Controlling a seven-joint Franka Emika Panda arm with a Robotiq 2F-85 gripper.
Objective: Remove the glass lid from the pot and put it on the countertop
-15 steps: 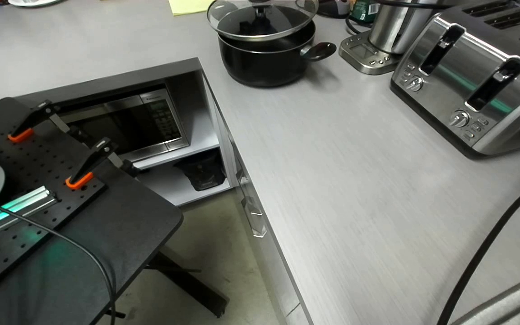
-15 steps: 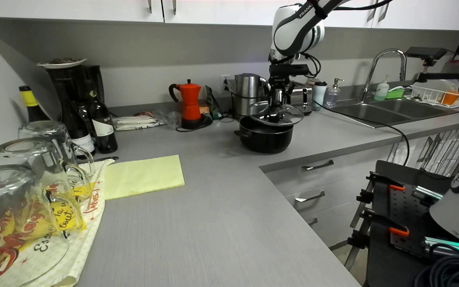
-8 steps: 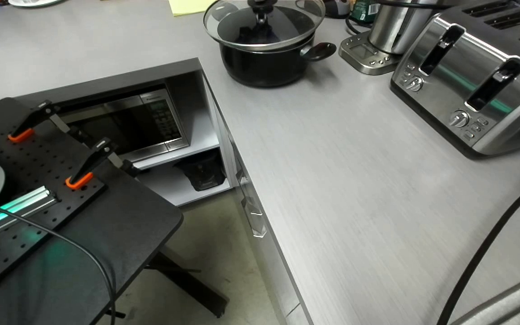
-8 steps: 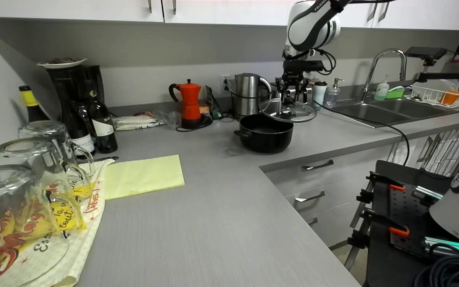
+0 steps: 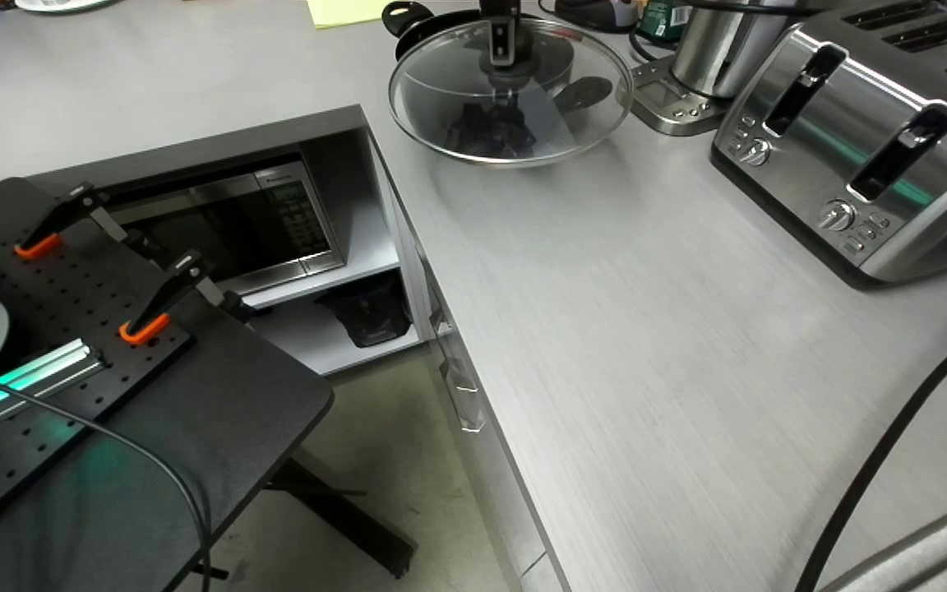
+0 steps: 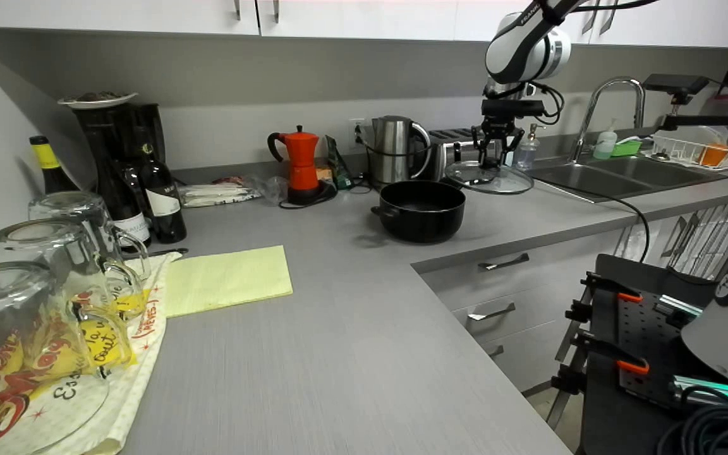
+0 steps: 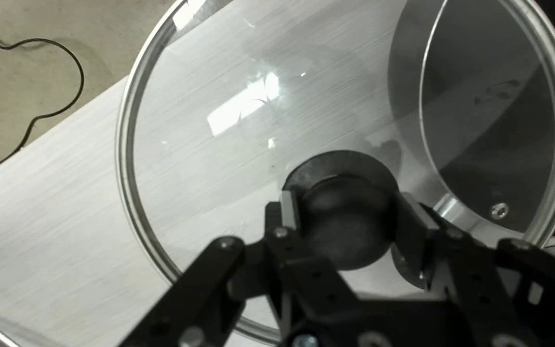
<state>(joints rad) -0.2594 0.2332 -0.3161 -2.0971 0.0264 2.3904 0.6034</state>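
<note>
While the gripper (image 7: 353, 217) grasps the lid (image 5: 515, 107) by its knob (image 7: 347, 238), above the counter (image 5: 646, 312) and just beside the pot (image 6: 424, 216), lowering too soon could leave it tipped against the pot.

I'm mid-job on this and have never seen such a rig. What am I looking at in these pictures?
You have one robot arm ending in a two-fingered gripper. The close-up is taken from its wrist; the two wide pictures are taken from outside the robot. The gripper is closed on the black knob of the glass lid, which is off the pot and appears to hang above the countertop. On that surface stand the uncovered pot, a kettle, a toaster and a red moka pot, and a yellow sheet lies flat.
</note>
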